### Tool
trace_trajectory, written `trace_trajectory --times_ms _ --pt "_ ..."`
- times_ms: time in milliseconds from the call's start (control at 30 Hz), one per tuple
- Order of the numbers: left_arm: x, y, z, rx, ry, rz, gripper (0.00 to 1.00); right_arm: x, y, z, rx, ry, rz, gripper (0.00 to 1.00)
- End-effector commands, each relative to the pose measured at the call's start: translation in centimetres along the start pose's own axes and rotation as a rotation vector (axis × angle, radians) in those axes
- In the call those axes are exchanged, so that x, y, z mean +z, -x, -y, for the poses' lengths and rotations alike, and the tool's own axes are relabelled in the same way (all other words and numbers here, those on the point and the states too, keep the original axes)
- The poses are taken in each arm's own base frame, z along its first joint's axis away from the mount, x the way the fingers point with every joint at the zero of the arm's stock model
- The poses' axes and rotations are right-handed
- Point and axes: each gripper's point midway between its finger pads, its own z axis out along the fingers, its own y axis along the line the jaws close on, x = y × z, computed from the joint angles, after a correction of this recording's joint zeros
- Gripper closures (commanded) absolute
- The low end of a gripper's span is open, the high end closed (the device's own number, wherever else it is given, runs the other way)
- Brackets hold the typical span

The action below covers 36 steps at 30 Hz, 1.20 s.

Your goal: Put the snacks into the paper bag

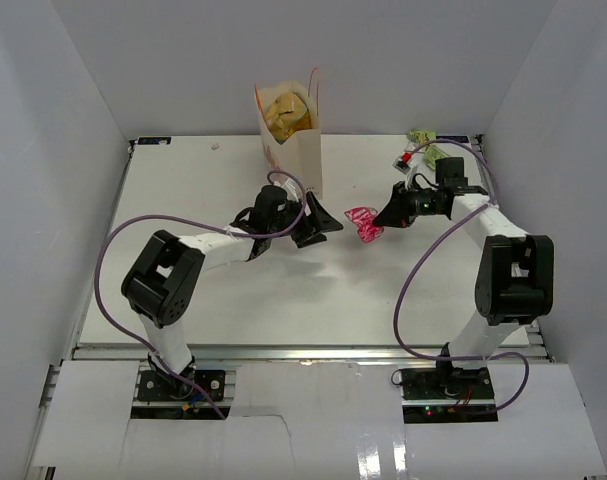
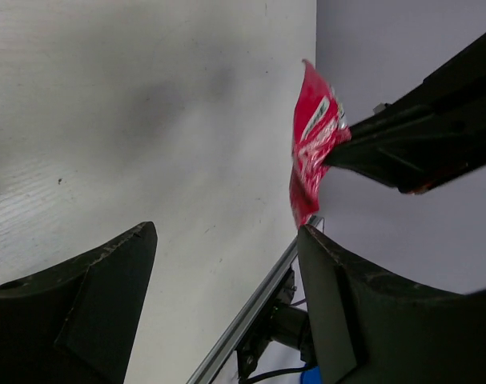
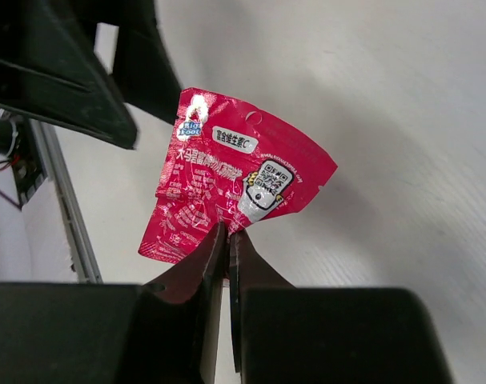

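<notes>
right pincer (image 3: 227,240) pinched tight on pink packet (image 3: 226,184), left pincer (image 2: 226,236) wide apart, holding nothing

High rear overview of the table (image 1: 233,320); two close wrist views, pink packet (image 3: 226,192) in both.

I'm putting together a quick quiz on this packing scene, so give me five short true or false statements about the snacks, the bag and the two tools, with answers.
1. The right tool is shut on the pink packet. True.
2. The left tool grips a snack. False: its jaws stand open with nothing between them.
3. The chip bag lies flat on the table. False: it sits inside the paper bag.
4. Light green packets lie near the table's far right corner. True.
5. The paper bag lies on its side. False: it stands upright.
</notes>
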Motion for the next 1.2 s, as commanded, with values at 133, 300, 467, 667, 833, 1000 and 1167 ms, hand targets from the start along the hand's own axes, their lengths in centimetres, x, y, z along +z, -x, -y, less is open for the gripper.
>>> trace_trajectory --times_ms 133,300,467,667,833,1000,1167 --pt "0.6 -0.1 3.8 -0.016 -0.096 -0.022 0.23 3.1 -0.3 -4.9 -0.1 0.137 -0.041 0.92" --pt "0.4 -0.2 3.6 -0.026 -0.088 -0.018 0.34 4.5 0.0 -6.1 -0.123 0.17 -0.056 0.92" --pt "0.4 -0.7 3.3 -0.038 -0.087 -0.038 0.68 4.9 1.0 -6.3 -0.14 0.15 -0.045 0.92" --pt "-0.1 -0.2 3.9 -0.002 -0.094 -0.015 0.91 4.9 1.0 -5.9 -0.146 0.132 -0.047 0.92" --pt "-1.1 1.1 4.5 0.082 -0.042 0.013 1.0 4.4 1.8 -6.6 -0.191 0.15 -0.048 0.47" --pt "-4.7 7.9 7.0 0.343 0.153 0.184 1.0 0.6 6.3 -6.2 -0.341 0.083 0.036 0.16" --pt "-9.7 17.1 10.7 0.492 0.233 0.402 1.0 -3.2 8.2 -5.2 -0.416 -0.018 0.097 0.14"
